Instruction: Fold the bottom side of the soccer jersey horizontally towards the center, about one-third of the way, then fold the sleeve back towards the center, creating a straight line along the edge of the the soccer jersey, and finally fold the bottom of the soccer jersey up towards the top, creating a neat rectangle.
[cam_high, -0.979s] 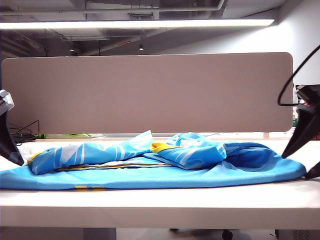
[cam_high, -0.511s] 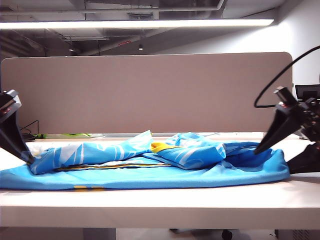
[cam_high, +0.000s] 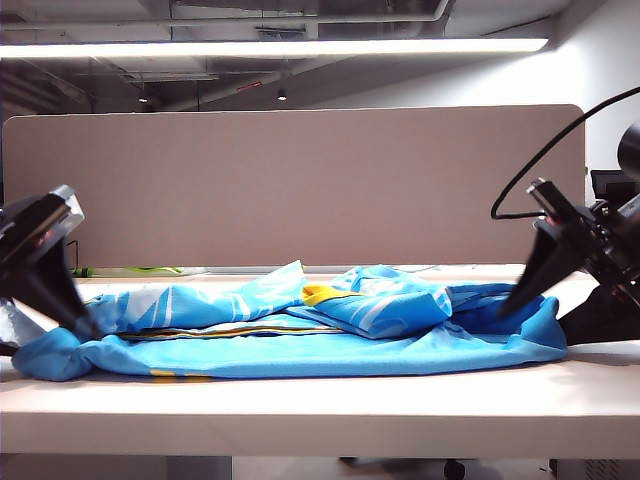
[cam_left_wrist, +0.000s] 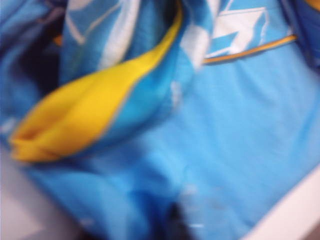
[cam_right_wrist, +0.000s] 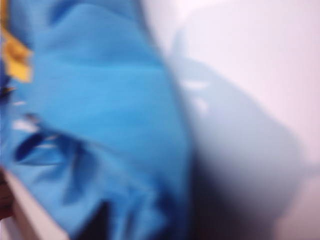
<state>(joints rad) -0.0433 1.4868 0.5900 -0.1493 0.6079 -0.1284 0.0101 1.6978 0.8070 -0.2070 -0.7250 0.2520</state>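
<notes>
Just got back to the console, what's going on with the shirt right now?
Both arms are working the blue jersey, which lies bunched on the white table. The left gripper is at the shirt's left end and the right gripper at its right end, each with its tips down in the fabric. Both ends are pushed inward and bunched. Whether either pair of jaws has actually closed on cloth isn't clear.

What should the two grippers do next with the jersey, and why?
Probably finish closing on the fabric, then lift. The left gripper sits at the left end of the soccer jersey and the right gripper at its right end, both against bunched cloth on the table. The blurred wrist views don't confirm a firm grip.
</notes>
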